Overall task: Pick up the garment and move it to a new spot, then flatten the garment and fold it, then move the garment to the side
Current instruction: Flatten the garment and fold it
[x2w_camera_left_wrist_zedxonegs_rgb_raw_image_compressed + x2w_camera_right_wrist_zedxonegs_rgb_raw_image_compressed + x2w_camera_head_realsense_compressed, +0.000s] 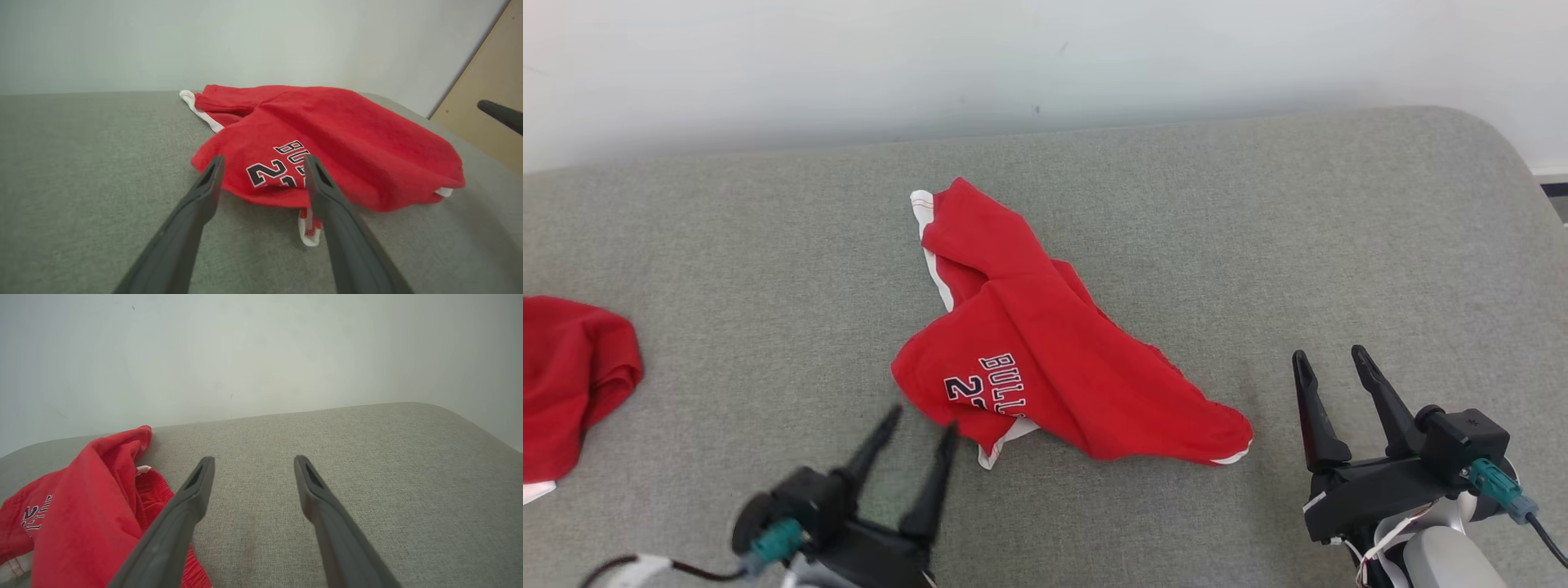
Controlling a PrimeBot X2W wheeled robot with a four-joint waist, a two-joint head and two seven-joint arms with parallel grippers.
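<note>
Left hand (923,420) spread wide, nothing between the fingers, tips just at the near edge of the red garment (1045,359); touching or not, hard to tell through the blur

Seen from the left wrist, dark fingers framing the printed patch on the cloth: dark letters with white outline, readable as "BU" above a "2", the rest hidden behind a finger and a fold. From the head view, a little more: "BULL" over "2", cut off at the crease

Right hand (1330,354) also spread wide and empty, well apart from the garment, over bare grey fabric to its right

Garment crumpled in a loose heap near the middle of the grey fabric-covered worktop (1258,212), white trim along one edge and at the near corner

Second red cloth (568,376) at the far left edge, well apart. Pale wall (1013,57) behind
</note>
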